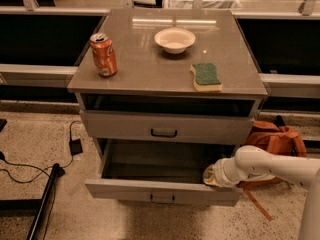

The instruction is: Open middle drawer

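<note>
The middle drawer (125, 189) is a wide, shallow grey drawer with a small dark bar handle (162, 198). It stands pulled well out of the grey cabinet, and its inside looks empty. Above it is the taller-fronted top drawer (210, 130), pushed nearly in. The lowest drawer is hidden beneath the open one. My gripper (210, 176) is at the end of the white arm (270, 165), which reaches in from the right. It sits at the open drawer's right end, just behind the front panel.
On the cabinet top (150, 69) stand an orange soda can (103, 54), a white bowl (174, 39) and a green sponge (206, 76). An orange backpack (275, 139) lies on the floor to the right. A black cable and plug (76, 146) lie on the left.
</note>
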`<state>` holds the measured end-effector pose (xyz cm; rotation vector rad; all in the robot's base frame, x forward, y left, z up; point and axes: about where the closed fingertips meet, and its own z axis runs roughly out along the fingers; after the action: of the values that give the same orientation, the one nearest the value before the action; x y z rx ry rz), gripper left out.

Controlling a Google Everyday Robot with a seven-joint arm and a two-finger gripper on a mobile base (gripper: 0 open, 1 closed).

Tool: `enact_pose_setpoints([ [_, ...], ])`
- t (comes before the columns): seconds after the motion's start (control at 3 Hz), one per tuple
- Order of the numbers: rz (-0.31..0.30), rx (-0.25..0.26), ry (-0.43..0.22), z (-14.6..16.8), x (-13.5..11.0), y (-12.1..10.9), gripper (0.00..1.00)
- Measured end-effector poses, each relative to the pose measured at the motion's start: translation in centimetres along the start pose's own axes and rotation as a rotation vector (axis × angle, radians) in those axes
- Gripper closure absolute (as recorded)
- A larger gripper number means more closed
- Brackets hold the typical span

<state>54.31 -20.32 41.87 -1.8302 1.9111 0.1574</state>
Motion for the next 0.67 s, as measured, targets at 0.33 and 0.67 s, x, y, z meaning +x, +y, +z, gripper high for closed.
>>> enact_pose_setpoints([
  [0.33, -0.004, -0.038, -0.016, -0.57, -0.51, 1.69, 1.0],
  [0.67, -0.005, -0.038, -0.016, -0.56, -0.52, 1.69, 1.0],
])
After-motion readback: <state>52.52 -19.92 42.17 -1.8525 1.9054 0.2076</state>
